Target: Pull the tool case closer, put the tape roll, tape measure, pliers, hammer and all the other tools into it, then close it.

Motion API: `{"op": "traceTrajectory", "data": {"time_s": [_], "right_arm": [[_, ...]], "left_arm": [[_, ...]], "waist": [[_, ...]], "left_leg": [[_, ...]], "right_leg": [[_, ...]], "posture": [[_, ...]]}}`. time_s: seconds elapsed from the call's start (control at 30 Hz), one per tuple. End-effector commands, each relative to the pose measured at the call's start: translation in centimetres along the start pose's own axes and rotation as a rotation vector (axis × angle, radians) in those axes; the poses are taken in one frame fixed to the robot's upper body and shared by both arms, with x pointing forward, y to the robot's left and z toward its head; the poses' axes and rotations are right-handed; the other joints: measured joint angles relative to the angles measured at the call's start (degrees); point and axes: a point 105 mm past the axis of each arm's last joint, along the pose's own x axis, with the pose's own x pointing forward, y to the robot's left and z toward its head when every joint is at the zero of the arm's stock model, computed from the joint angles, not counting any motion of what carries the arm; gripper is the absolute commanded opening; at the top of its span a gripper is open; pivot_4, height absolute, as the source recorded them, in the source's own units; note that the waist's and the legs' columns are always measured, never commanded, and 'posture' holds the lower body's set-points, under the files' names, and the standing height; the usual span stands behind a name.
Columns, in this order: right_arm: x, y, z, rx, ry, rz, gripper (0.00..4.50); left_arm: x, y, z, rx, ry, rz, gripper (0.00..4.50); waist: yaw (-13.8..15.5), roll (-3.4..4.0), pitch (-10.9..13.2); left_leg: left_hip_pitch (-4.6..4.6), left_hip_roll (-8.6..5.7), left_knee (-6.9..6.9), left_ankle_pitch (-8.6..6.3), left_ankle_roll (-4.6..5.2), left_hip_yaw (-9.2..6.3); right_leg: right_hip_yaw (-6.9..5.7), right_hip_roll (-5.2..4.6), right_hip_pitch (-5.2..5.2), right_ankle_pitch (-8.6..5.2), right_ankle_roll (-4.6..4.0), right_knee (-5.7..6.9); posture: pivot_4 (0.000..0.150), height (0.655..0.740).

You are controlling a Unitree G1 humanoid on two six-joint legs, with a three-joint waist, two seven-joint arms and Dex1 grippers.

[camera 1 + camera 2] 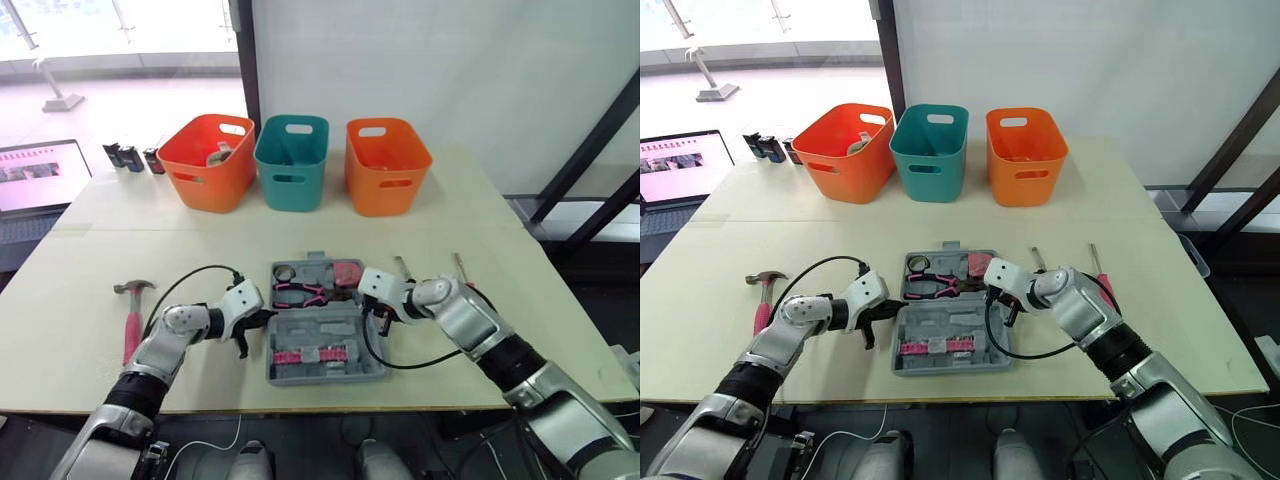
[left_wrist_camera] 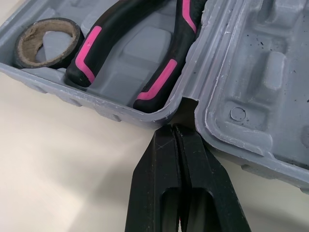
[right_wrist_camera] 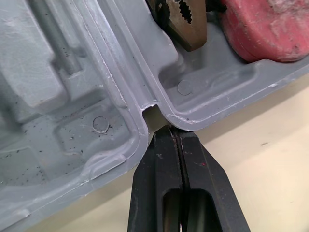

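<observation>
Centrally, near the front edge of the bench [image 1: 480, 230], lying open and flat: grey tool case [image 1: 322, 325]; holding in its far half the tape roll [image 2: 25, 44], the pliers [image 2: 166, 72] with black-and-pink handles and the reddish tape measure [image 3: 270, 29]; holding in its near half a strip of pink bits [image 1: 318, 354]. Set with tips at the hinge notch on the case's left side: left tool [image 2: 175, 128], fingers together, clamped on nothing; likewise at the hinge notch on the case's right side: right tool [image 3: 174, 129], fingers together, gripping nothing. Out on the bench, well left of the case: hammer [image 1: 133, 320] with pink handle, head pointing away from the robot; just right of the case, beyond the right arm: pink-handled driver [image 1: 1102, 283]. Lined up along the far side: orange basket [image 1: 205, 165], teal basket [image 1: 290, 160], second orange basket [image 1: 385, 170]; off past the far left corner: open laptop [image 1: 35, 175].
</observation>
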Motion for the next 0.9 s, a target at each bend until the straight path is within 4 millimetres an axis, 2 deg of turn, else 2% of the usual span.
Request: {"op": "traceTrajectory", "data": {"time_s": [0.03, 0.17, 0.43, 0.9], "right_arm": [[-0.1, -0.4, 1.4, -0.026, -0.046, -0.014, 0.00], [-0.1, 0.1, 1.8, -0.020, -0.060, 0.010, 0.00], [0.0, 0.9, 2.2, -0.015, -0.074, 0.026, 0.00], [0.1, 1.4, 2.2, -0.013, -0.076, 0.038, 0.00]], "left_arm": [[-0.2, 1.2, -0.3, 0.004, 0.011, 0.052, 0.06], [-0.9, 1.5, -0.8, 0.002, 0.019, 0.068, 0.06], [-1.3, -0.1, -1.3, -0.010, 0.019, 0.035, 0.06], [-1.5, -0.2, -1.4, -0.030, 0.024, 0.056, 0.06]], "waist": [[-0.1, 0.00, 0.0], [-0.3, 0.01, 0.0], [-0.5, 0.01, 0.0], [-0.6, 0.01, 0.0]], "left_leg": [[0.00, 0.00, 0.00, 0.00, 0.00, 0.00], [0.00, 0.01, 0.00, 0.00, 0.00, -0.04], [0.00, 0.03, -0.15, 0.00, 0.00, -0.08], [0.00, 0.04, -0.19, 0.00, 0.00, -0.08]], "right_leg": [[0.00, 0.00, 0.00, 0.00, 0.00, 0.00], [0.00, 0.04, 0.00, 0.00, 0.01, 0.02], [0.00, 0.09, -0.06, 0.04, 0.18, 0.05], [0.00, 0.09, -0.08, -0.05, 0.08, 0.05]], "posture": [[0.150, 0.7400], [0.150, 0.7400], [0.150, 0.7400], [0.150, 0.7400]]}}
